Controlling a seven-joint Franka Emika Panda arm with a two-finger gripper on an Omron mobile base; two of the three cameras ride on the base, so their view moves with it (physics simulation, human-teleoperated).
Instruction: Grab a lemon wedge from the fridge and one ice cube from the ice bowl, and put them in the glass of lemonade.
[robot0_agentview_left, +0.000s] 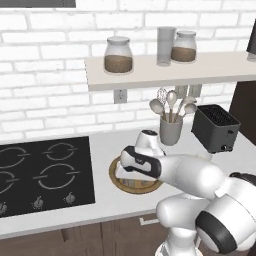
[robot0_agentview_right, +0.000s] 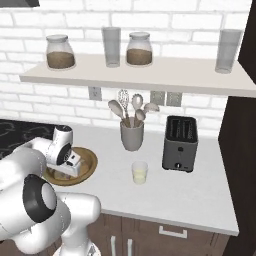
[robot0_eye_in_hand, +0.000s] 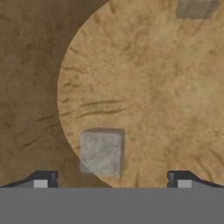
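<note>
- Gripper (robot0_eye_in_hand: 112, 179) sits low inside the ice bowl (robot0_eye_in_hand: 144, 87), jaws spread wide, holding nothing.
- The ice cube (robot0_eye_in_hand: 101, 152) lies lower left of the hand view, between the tips but nearer the left one.
- I'd centre over it, then close gently.
- The glass of lemonade (robot0_agentview_right: 139, 172) waits mid-frame in the right base view.
</note>
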